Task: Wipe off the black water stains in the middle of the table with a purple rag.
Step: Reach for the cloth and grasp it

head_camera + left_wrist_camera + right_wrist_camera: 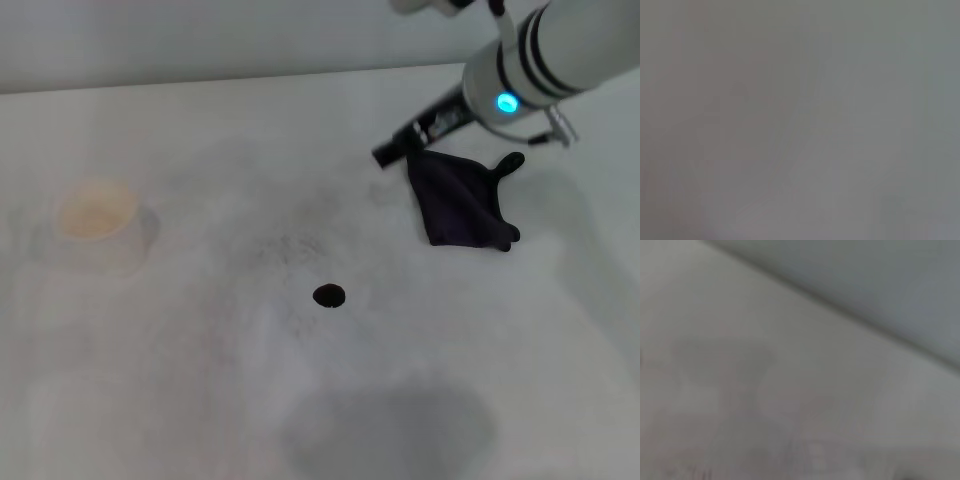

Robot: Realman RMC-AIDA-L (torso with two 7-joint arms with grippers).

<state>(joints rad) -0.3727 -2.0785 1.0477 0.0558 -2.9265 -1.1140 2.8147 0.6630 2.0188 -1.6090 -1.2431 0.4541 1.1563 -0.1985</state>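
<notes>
The purple rag lies on the white table at the back right, its loop tab pointing away to the right. The black water stain is a small round glossy blot near the table's middle, well to the front left of the rag. My right gripper reaches in from the upper right, and its dark tip is at the rag's far left corner. I cannot tell whether it grips the cloth. My left gripper is out of view. Both wrist views show only blurred pale surface.
A white cup stands at the left of the table. A faint grey speckled smudge lies just behind the stain. A soft shadow falls on the front of the table. The table's far edge runs along the back.
</notes>
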